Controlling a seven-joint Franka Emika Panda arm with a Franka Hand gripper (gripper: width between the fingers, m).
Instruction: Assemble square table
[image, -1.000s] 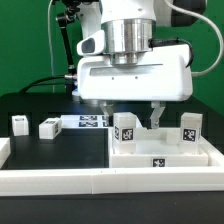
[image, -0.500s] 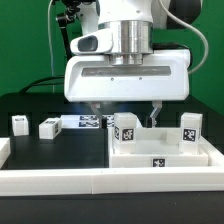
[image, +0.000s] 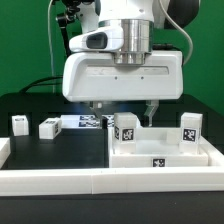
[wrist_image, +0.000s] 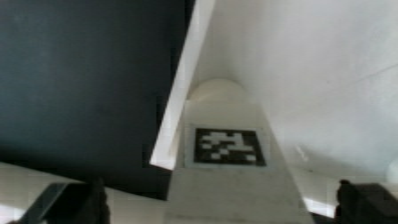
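The step in hand looks like a grasp on the small white blocky leg (image: 125, 128) that stands upright, tag outward, near a corner of the white plastic square slab (image: 165, 158) with its raised rim. To do it well, the two-finger gripper (image: 123, 107) should descend straight, centred so both fingers (wrist_image: 79, 203) pass the leg's sides evenly, then close low without tipping it. The jaws stand apart, holding nothing. In the wrist view the leg lies between the fingertips; in the exterior view it stands between them. A second tagged leg (image: 190, 129) stands on the slab at the exterior view's right, and two loose white legs (image: 19, 123) lie well apart on the black table (image: 60, 150)
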